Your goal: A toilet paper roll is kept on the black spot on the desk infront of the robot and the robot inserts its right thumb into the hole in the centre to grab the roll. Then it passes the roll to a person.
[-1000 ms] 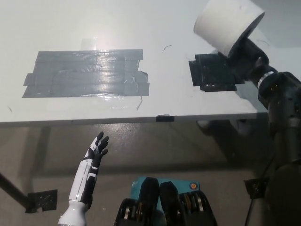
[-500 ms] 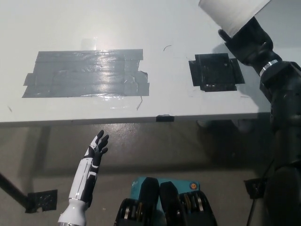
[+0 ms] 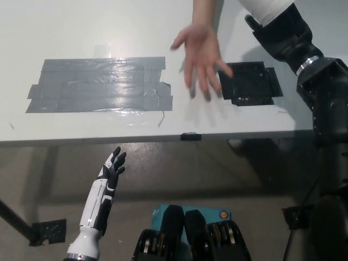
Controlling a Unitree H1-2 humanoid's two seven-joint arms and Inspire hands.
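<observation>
Holding toilet paper roll [image 3: 266, 11] aloft, right hand [image 3: 277, 32] beside person's open hand [image 3: 198, 51]

person's hand [image 3: 199, 58] above desk [image 3: 81, 27] | tape patch [image 3: 100, 84] left

White bench [image 3: 81, 27]; grey glossy tape patch [image 3: 100, 84] on it, black spot [image 3: 253, 82] right of the patch. White roll [image 3: 266, 8], black right hand [image 3: 280, 35], white-and-black left hand [image 3: 111, 168].

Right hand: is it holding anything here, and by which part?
The right hand holds the roll, mostly cut off at the top edge; which part it grips cannot be told. The left hand rests open in front of the table, holding nothing.
</observation>
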